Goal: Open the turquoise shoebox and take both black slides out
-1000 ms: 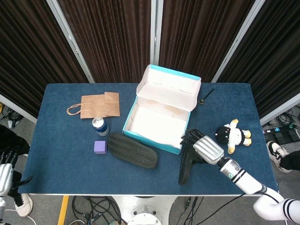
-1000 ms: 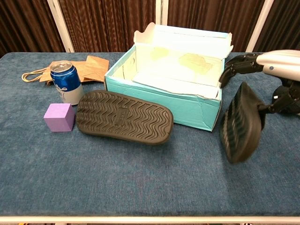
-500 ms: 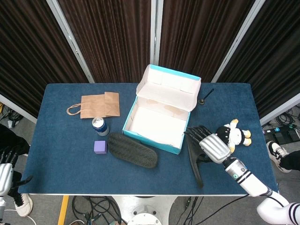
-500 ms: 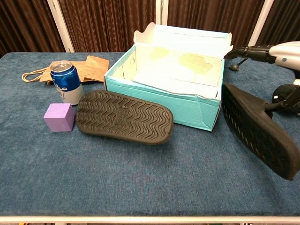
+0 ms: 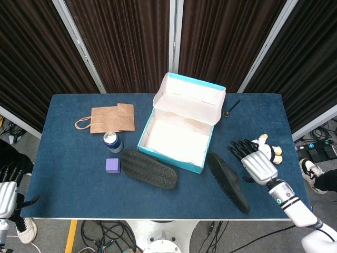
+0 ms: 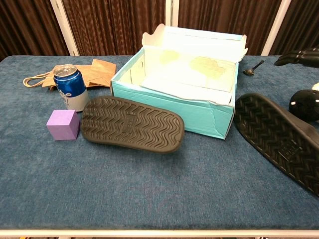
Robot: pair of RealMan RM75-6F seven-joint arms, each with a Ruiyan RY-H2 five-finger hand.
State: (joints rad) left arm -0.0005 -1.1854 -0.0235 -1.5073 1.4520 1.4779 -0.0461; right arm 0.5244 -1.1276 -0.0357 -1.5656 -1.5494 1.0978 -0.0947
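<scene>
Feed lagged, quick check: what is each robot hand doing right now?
Left robot hand: at the frame edge off the table, state cannot be told.
Right robot hand: open, fingers spread, holding nothing.

Turquoise shoebox (image 5: pixel 174 150); black wavy-treaded slides (image 6: pixel 132 123)

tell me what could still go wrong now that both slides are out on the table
The slide on the right lies sole-up with its end close to the table's front edge; a nudge could tip it off.

The right hand, open with fingers spread, sits right by the stuffed cow toy, so pulling back carelessly might knock the toy.

The other slide lies close against the shoebox, so bumping either could shift both.
</scene>
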